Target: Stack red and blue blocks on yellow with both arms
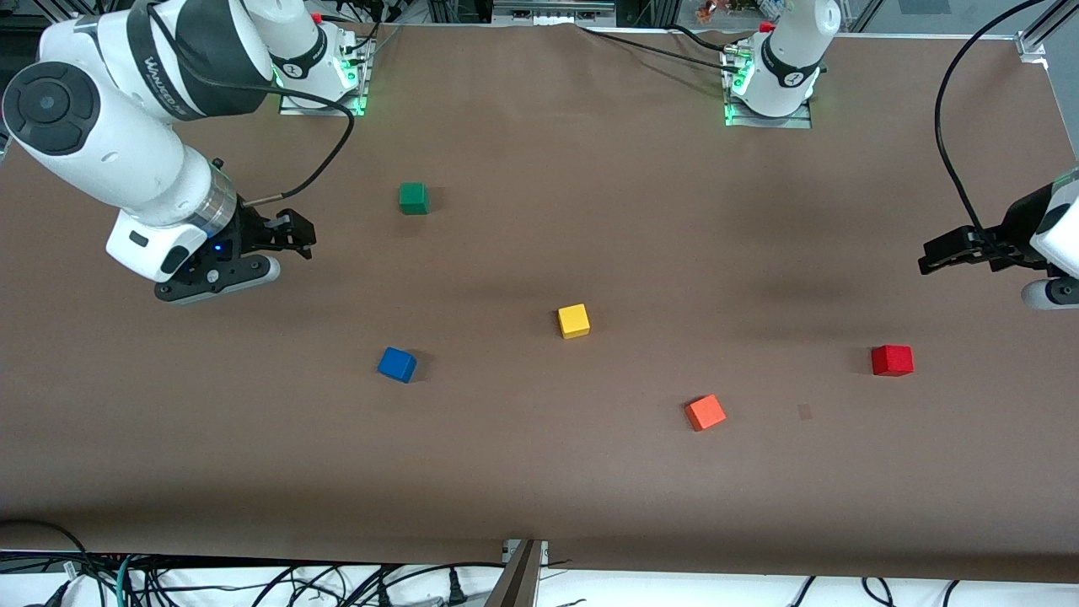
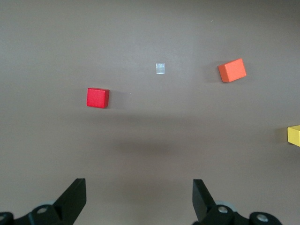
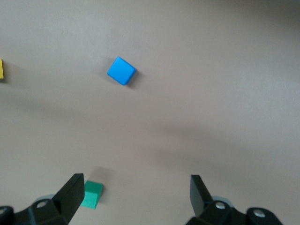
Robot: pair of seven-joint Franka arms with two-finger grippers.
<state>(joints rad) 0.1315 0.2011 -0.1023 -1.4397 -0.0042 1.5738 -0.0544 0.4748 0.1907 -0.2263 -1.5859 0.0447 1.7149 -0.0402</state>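
Note:
The yellow cube point(image 1: 573, 320) sits on the brown table near its middle; its edge shows in both wrist views point(image 2: 294, 136) point(image 3: 1, 69). The blue cube point(image 1: 396, 364) point(image 3: 121, 71) lies toward the right arm's end, a little nearer the front camera than the yellow one. The red cube point(image 1: 892, 360) point(image 2: 97, 97) lies toward the left arm's end. My right gripper point(image 1: 291, 236) point(image 3: 136, 194) hangs open and empty over bare table at its end. My left gripper point(image 1: 940, 257) point(image 2: 139, 197) hangs open and empty above the table, over the area beside the red cube.
An orange cube point(image 1: 705, 412) point(image 2: 232, 70) lies between yellow and red, nearest the front camera. A green cube point(image 1: 413, 198) point(image 3: 91, 194) sits closer to the robots' bases, near the right gripper. A small tape patch point(image 1: 805, 411) point(image 2: 160, 68) marks the table.

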